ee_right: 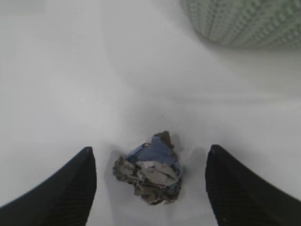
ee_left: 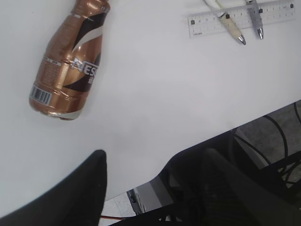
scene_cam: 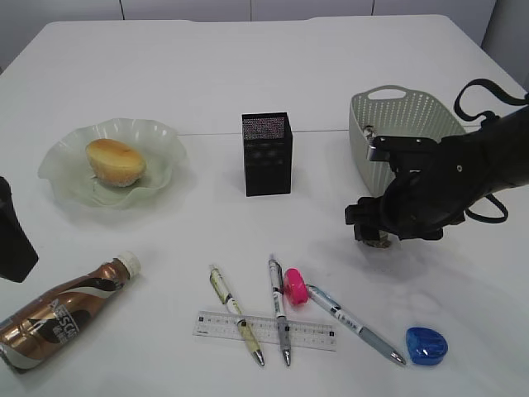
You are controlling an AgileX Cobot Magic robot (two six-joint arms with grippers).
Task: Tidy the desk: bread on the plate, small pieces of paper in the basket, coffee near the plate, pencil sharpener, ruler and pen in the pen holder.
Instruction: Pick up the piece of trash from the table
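Observation:
A crumpled paper ball (ee_right: 150, 172) lies on the table between the open fingers of my right gripper (ee_right: 149, 186); in the exterior view the right gripper (scene_cam: 374, 236) hangs just in front of the grey-green basket (scene_cam: 402, 124). The bread (scene_cam: 115, 160) sits on the pale green plate (scene_cam: 165, 141). The coffee bottle (scene_cam: 62, 310) lies on its side at the front left and also shows in the left wrist view (ee_left: 70, 61). Three pens (scene_cam: 278, 308), a clear ruler (scene_cam: 314, 334), a pink sharpener (scene_cam: 296, 286) and a blue sharpener (scene_cam: 426, 345) lie at the front. My left gripper (ee_left: 155, 188) is open and empty.
The black mesh pen holder (scene_cam: 267, 154) stands at the middle of the table. The table's front edge (ee_left: 197, 141) runs close to the left gripper, with dark frame parts beyond it. The left arm (scene_cam: 12, 236) is at the left edge.

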